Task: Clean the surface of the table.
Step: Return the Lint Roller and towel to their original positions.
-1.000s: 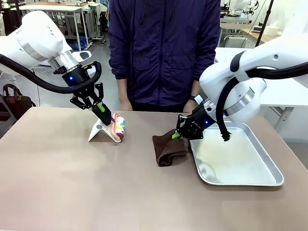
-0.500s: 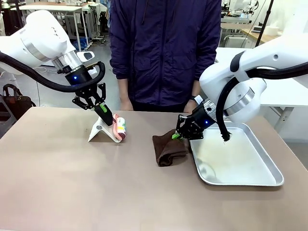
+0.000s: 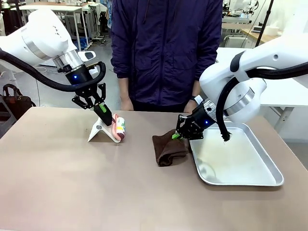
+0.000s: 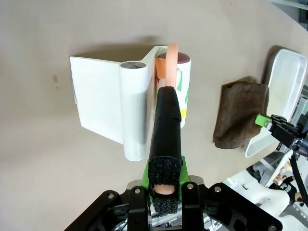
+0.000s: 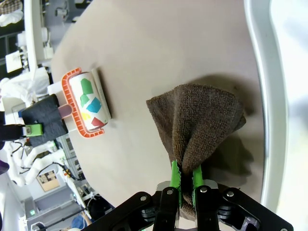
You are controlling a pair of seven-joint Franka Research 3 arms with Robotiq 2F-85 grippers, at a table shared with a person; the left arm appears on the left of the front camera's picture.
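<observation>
Gripping tools on both sides, the robot looks set at the start of the cleaning: the left end effector (image 3: 102, 110) is pinching the black padded handle of a lint roller (image 3: 119, 128), whose patterned roll sits near the worktop's far edge, left of centre, beside its white stand (image 3: 99, 132). Over on the right, the right end effector (image 3: 178, 135) has its green pads pressed tight on a fold of the brown cloth (image 3: 167, 147), which lies bunched on the worktop (image 3: 96, 187) just beside the left rim of the silver tray (image 3: 269, 168). My read: both tools are in hand, and no wiping stroke is under way. Next move calls for dragging the cloth flat across the bare taupe surface with steady downward pressure, and lifting the roller clear of its stand. Count it up: one roller, one stand, one cloth, one tray, two arms, and one person (image 3: 166, 48) standing at the far edge.
</observation>
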